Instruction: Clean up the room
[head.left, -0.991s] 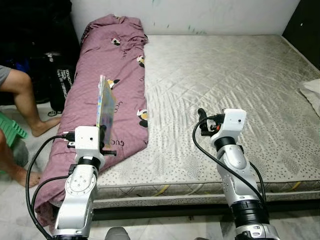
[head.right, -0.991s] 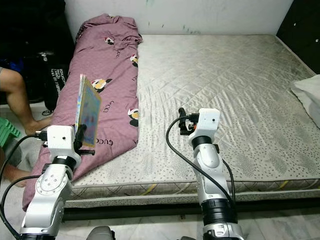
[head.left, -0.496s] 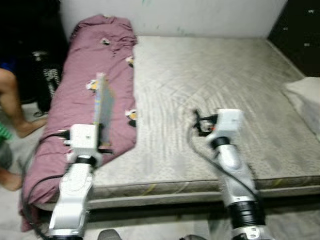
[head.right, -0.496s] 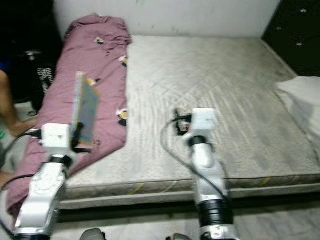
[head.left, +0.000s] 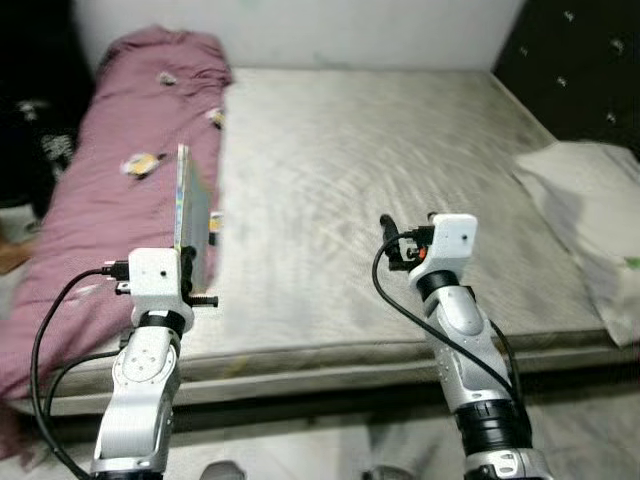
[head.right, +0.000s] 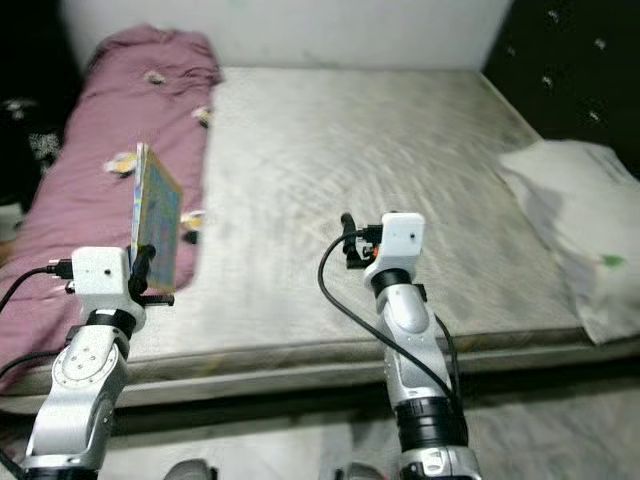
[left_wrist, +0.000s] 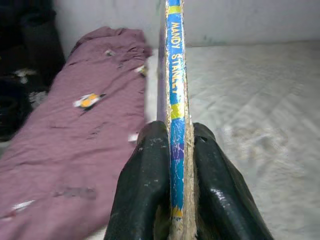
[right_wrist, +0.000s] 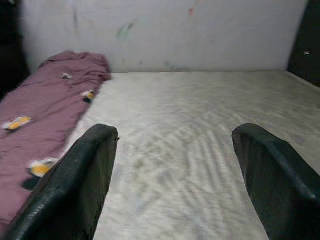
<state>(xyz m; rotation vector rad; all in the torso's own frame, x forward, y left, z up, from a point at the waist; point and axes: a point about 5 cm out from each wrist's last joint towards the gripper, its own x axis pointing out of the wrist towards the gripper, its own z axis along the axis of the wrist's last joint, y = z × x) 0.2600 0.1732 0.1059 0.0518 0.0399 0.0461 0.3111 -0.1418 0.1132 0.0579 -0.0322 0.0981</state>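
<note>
My left gripper (head.left: 196, 262) is shut on a thin colourful book (head.left: 189, 212), held upright on edge above the bed's front left part. In the left wrist view the book's blue spine (left_wrist: 175, 100) stands between the two black fingers (left_wrist: 145, 190). My right gripper (head.left: 392, 238) is open with nothing in it, raised over the front middle of the grey mattress (head.left: 380, 170). Its fingers (right_wrist: 85, 175) stand wide apart in the right wrist view. A purple blanket (head.left: 110, 150) with cartoon prints lies along the mattress's left side.
A white pillow (head.left: 590, 215) lies at the mattress's right edge, beside a dark padded wall (head.left: 580, 60). A white wall (head.left: 300, 30) runs behind the bed. The mattress's front edge (head.left: 330, 355) is just ahead of my arms, with pale floor (head.left: 300, 450) below.
The camera has turned to the right: the person on the left has almost left the picture and more of the white pillow has come in. Both grippers keep their pose, book still held.
</note>
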